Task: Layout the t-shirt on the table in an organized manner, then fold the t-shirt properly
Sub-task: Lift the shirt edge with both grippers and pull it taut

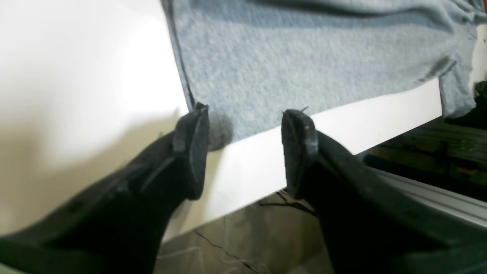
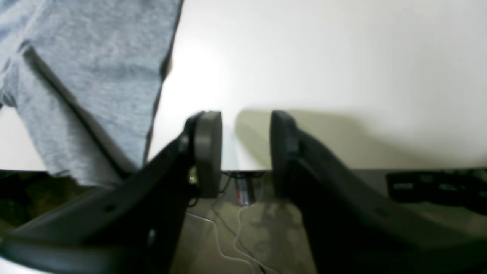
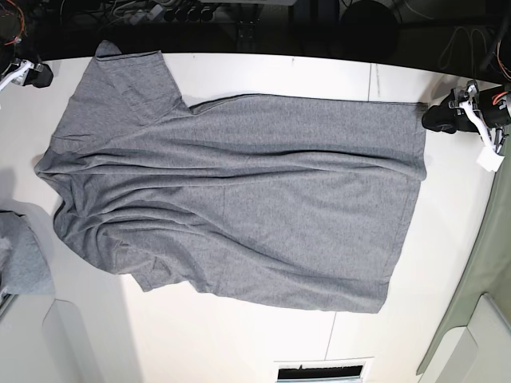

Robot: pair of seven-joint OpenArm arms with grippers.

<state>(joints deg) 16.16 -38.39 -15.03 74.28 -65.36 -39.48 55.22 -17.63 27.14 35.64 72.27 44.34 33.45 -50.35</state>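
Presently one t-shirt [image 3: 239,207] lies spread across the table [image 3: 239,335], grey and creased, hem toward the left gripper [image 1: 245,114] and sleeves toward the right gripper [image 2: 246,114]. Count: one shirt, one table, two grippers, plus one smaller bunch of grey cloth [image 3: 20,259] cut off at the frame edge, well apart from both grippers.

Left gripper: jaws stand partly open with nothing between them. A corner of the shirt's hem lies just ahead of the fingertips, near the table edge; one finger [image 1: 192,144] sits just beside that corner — whether it touches the cloth cannot be told through the blur.

Right gripper: jaws parted, a clear gap between them, empty. The shirt's sleeve hangs over the table edge off to one side of the fingers, apart from them.

Hidden or unclear: in the base view both grippers sit at the far table edge and are small, but their fingers and mounts show. Floor cables [image 2: 228,236] below the table edge are blurred. No printed mark on the shirt can be made out.
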